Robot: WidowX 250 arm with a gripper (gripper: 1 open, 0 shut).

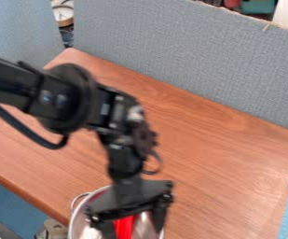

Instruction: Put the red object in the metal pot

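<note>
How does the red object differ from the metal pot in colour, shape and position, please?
The red object is bright red, while the metal pot is shiny silver. The red object is a long, flat bar; the metal pot is round with a curved rim. The red object lies inside, and the metal pot holds it. Both sit at the table's near edge, partly hidden beneath the open hand.
</note>
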